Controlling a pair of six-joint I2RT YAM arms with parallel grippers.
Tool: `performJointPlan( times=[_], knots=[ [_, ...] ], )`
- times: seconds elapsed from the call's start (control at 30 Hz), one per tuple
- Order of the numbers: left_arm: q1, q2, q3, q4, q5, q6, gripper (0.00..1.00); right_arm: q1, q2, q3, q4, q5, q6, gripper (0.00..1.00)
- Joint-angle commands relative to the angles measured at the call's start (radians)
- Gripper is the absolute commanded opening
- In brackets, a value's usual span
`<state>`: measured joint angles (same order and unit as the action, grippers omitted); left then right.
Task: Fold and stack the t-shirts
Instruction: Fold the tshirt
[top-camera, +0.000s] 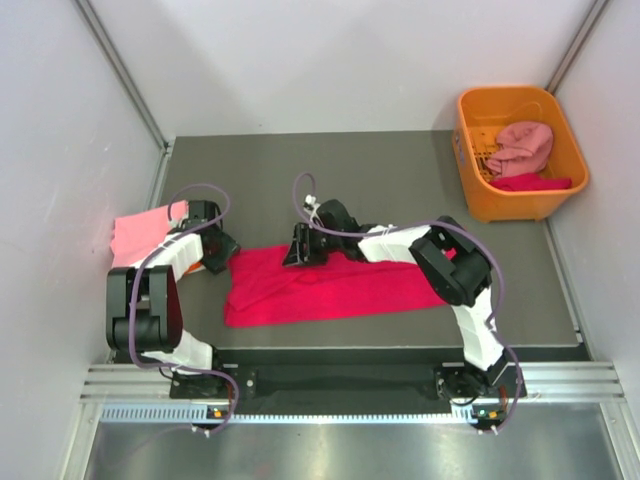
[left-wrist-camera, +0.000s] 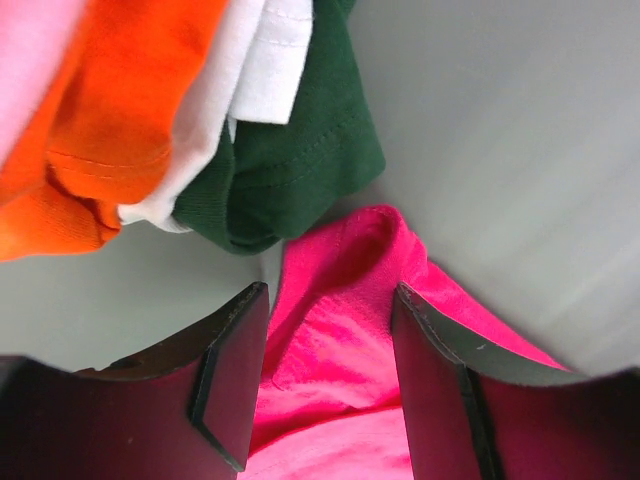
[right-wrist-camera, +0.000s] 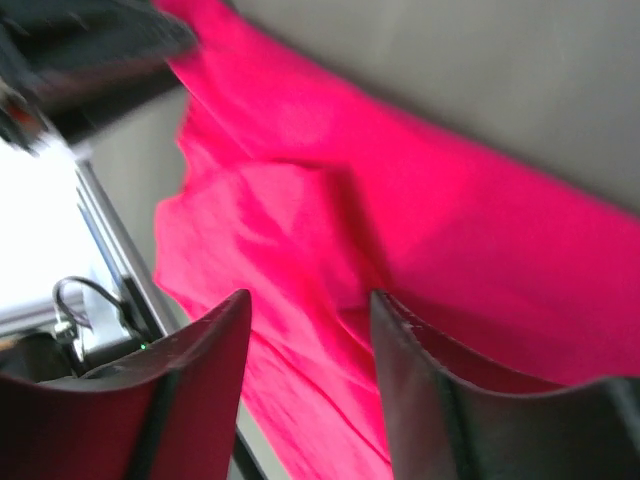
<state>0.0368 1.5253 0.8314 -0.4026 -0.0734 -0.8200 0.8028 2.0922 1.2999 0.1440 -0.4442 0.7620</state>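
Observation:
A large crimson-pink t-shirt (top-camera: 320, 285) lies folded into a long strip across the front of the table. My left gripper (top-camera: 224, 252) is at its left upper corner. In the left wrist view the left gripper (left-wrist-camera: 330, 292) is open, with a raised corner of the crimson cloth (left-wrist-camera: 345, 270) between the fingers. My right gripper (top-camera: 295, 250) is over the strip's upper edge. In the right wrist view the right gripper (right-wrist-camera: 310, 310) is open just above the crimson cloth (right-wrist-camera: 430, 230). A stack of folded shirts (top-camera: 140, 232), light pink on top, lies at the left.
The left wrist view shows the stack's orange (left-wrist-camera: 110, 130), white (left-wrist-camera: 255, 70) and dark green (left-wrist-camera: 295, 160) layers close ahead. An orange plastic basket (top-camera: 470, 150) at the back right holds a dusty pink shirt (top-camera: 525, 145) and a crimson cloth (top-camera: 535, 182). Walls enclose the table.

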Motion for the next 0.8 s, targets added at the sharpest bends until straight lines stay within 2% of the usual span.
performJointPlan(
  times=[0.0,0.07,0.23,0.27,0.4,0.5,0.77],
  knots=[
    [0.006,-0.004,0.008,-0.010,-0.043,-0.010,0.56,0.024,-0.046,-0.057,0.092,-0.036,0.017,0.49],
    [0.006,0.001,0.011,-0.010,-0.048,-0.007,0.56,0.024,-0.063,-0.085,0.098,-0.050,0.016,0.46],
    [0.006,-0.001,0.014,-0.010,-0.058,-0.005,0.56,0.026,-0.096,-0.128,0.105,-0.068,-0.018,0.31],
    [0.006,-0.001,0.017,-0.012,-0.062,-0.004,0.56,0.026,-0.103,-0.136,0.083,-0.064,-0.029,0.21],
    [0.008,-0.002,0.025,-0.013,-0.083,0.002,0.56,0.024,-0.132,-0.165,0.052,-0.050,-0.070,0.04],
    [0.008,-0.004,0.028,-0.016,-0.094,0.002,0.55,0.030,-0.173,-0.214,0.058,-0.051,-0.084,0.00],
    [0.008,-0.040,0.026,-0.021,-0.111,0.010,0.55,0.044,-0.307,-0.327,0.016,0.002,-0.136,0.00]
  ],
)
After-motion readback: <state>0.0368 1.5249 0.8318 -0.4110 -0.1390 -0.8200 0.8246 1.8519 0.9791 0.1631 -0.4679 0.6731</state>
